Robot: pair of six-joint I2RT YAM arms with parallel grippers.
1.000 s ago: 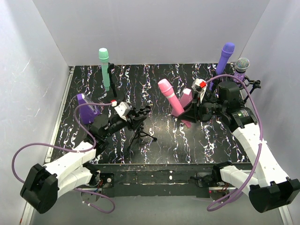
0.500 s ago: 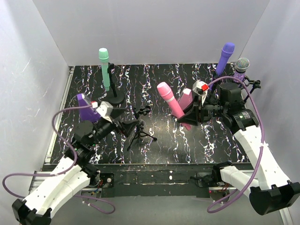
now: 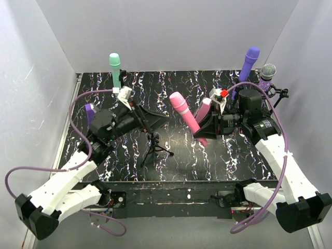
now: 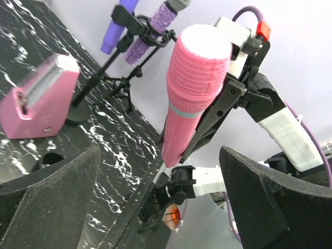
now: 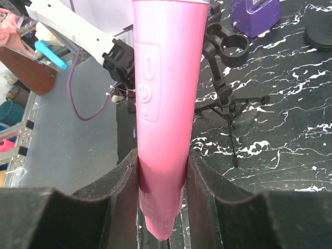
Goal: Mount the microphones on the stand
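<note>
Top external view: the right gripper (image 3: pixel 204 127) is clamped on the lower end of the pink microphone (image 3: pixel 183 111), which is held off the counter (image 3: pixel 181 155) around its middle. The head is up and leans toward the far left. In the right wrist view both fingers (image 5: pixel 116 181) press against the sides of the handle (image 5: pixel 165 93), with its button panel facing the camera.

The left gripper (image 3: pixel 158 117) hovers just left of the pink microphone, apart from it. In the left wrist view its jaws stand wide with nothing between them, and the microphone's head (image 4: pixel 197 72) rises in front of the gap.

The small black tripod stand (image 3: pixel 154 146) sits on the counter under the left gripper, toward the near edge and left of centre. Its ring clip (image 5: pixel 233 52) is empty.

The mint green microphone (image 3: pixel 115 72) stands upright near the far left corner, its lower part hidden by the left arm. By the far right corner, the plain purple microphone (image 3: pixel 250 61) and the glittery purple microphone (image 3: pixel 267 74) sit in clips on black stands (image 4: pixel 91 91).

The pink wedge block (image 3: pixel 205 108) lies just behind the right gripper. The purple wedge block (image 3: pixel 89 111) lies near the left edge.
</note>
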